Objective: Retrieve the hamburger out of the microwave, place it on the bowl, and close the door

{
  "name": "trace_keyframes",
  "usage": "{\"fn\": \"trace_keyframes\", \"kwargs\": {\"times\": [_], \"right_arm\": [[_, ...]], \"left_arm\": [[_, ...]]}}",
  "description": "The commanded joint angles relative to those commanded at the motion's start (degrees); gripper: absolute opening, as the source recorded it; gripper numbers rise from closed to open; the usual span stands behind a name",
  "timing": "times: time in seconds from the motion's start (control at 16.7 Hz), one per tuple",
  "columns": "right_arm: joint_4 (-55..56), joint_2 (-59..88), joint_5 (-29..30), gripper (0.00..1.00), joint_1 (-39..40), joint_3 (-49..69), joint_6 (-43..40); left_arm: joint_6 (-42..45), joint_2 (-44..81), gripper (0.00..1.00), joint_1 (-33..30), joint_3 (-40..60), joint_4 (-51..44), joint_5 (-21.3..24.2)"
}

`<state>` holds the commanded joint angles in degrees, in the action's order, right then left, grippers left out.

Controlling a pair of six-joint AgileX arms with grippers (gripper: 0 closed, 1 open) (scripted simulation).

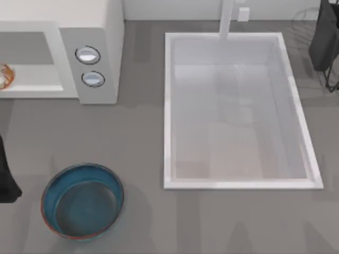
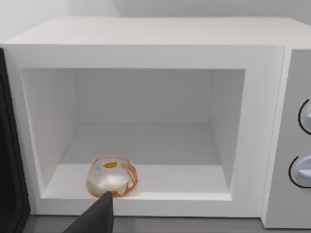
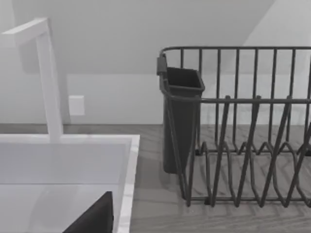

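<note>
While the microwave (image 1: 63, 47) stands at the far left of the table with its wide front cavity open toward us, the hamburger (image 2: 112, 176) sits inside on the cavity floor, close to the front lip and toward the side away from the knobs (image 1: 88, 55). From above we see only a sliver of it at the picture's left edge (image 1: 5, 75). Our left arm (image 1: 6, 177) is a dark shape at the left edge of the table, near the bowl (image 1: 82, 200), which rests on the grey surface in front of the microwave, well apart from it. Through the left wrist camera one dark fingertip (image 2: 99, 216) of our left gripper points up at the hamburger, just short of it from that angle; we cannot tell how far the claw is spread, and nothing shows in its hold. A dark upright strip (image 2: 8, 160) runs along the cavity's outer side in that view; we cannot tell what it is. Our right arm (image 1: 324, 37) is parked at the far right, by the wire dish rack (image 3: 243, 131) and its dark cup (image 3: 182, 116), beside the white sink (image 1: 238, 111) with its faucet (image 3: 46, 77); we cannot tell its claw's state either.
</note>
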<state>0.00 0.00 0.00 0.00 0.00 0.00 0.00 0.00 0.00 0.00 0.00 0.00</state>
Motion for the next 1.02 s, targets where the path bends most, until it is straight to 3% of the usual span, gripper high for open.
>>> {"fn": "trace_keyframes", "kwargs": {"times": [0.42, 1.02], "right_arm": [[0.0, 0.0, 0.0, 1.0, 0.0, 0.0, 0.0], [0.0, 0.0, 0.0, 1.0, 0.0, 0.0, 0.0]], "left_arm": [[0.5, 11.4, 1.0, 1.1, 4.4, 5.4, 1.2], [2.5, 61.3, 1.0, 5.8, 23.6, 28.9, 6.4]]}}
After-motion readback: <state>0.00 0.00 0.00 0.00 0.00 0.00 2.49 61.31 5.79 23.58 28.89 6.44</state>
